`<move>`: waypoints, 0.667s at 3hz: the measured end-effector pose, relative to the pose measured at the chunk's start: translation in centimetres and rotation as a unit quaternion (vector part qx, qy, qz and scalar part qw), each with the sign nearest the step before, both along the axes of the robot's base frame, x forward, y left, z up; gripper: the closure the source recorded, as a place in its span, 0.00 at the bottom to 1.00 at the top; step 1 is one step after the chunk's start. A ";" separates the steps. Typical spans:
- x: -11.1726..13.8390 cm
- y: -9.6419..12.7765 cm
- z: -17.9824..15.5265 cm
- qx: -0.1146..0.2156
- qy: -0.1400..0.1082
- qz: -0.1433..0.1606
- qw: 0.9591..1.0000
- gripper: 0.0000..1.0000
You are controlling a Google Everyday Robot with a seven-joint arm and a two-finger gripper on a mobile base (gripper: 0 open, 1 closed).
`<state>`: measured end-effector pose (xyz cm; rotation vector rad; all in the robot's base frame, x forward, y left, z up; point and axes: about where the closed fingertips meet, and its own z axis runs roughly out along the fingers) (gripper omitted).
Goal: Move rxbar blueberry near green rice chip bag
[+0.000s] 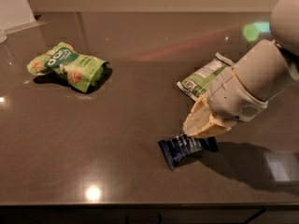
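The rxbar blueberry is a small dark navy wrapper at the front middle of the dark counter. My gripper comes in from the right and its cream fingers are shut on the middle of the bar's back edge. The bar's left end sticks out toward the left, just above the counter or touching it. The green rice chip bag is a lime-green puffy bag lying at the far left, well apart from the bar and the gripper.
A flatter dark green packet with a white label lies just behind the gripper, partly hidden by my arm. The counter's front edge runs close below the bar. A white object stands at the back left corner.
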<state>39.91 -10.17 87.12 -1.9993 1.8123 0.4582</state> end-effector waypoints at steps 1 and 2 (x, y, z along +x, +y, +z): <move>1.8 2.9 1.6 0.013 -0.014 0.008 1.000 1.00; 4.6 6.3 3.2 0.028 -0.025 0.011 0.999 1.00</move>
